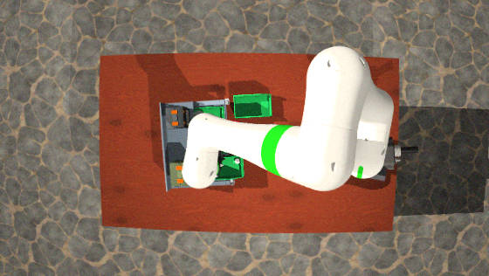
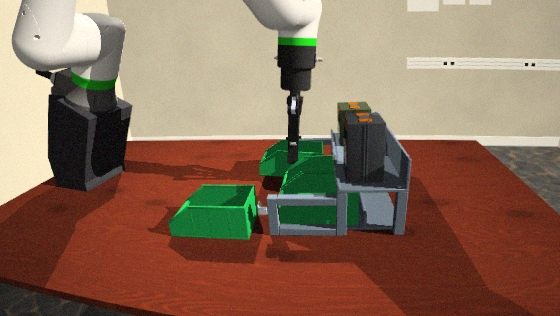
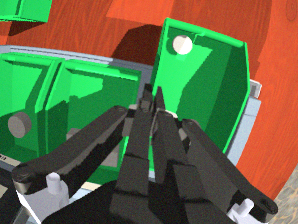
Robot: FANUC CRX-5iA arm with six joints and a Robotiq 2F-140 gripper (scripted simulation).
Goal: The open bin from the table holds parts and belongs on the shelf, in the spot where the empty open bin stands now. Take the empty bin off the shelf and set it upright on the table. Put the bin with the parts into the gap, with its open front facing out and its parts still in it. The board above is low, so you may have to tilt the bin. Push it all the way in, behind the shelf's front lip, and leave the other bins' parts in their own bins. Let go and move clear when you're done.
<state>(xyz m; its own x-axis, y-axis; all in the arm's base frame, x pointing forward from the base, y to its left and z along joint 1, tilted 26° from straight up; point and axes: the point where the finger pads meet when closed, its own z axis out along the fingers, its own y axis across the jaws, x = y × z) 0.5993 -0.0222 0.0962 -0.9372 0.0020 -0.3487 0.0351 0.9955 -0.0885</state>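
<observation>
The green bin with the parts (image 1: 230, 171) (image 2: 277, 160) (image 3: 205, 85) sticks out of the grey shelf (image 1: 175, 140) (image 2: 340, 210) at its far bay and is tilted. A white round part (image 3: 182, 45) (image 1: 236, 161) lies in it. My gripper (image 2: 292, 152) (image 3: 150, 95) hangs straight down over it and is shut on its side wall. The arm hides the gripper in the overhead view. The empty green bin (image 1: 251, 106) (image 2: 212, 215) (image 3: 25, 9) stands upright on the table beside the shelf's near end.
Another green bin (image 1: 210, 110) (image 2: 310, 182) (image 3: 90, 100) sits in the shelf's near bay with a grey round part (image 3: 20, 124). Dark boxes with orange marks (image 2: 365, 145) (image 1: 175, 118) stand on the top board. The robot base (image 2: 85, 145) is at the table's left.
</observation>
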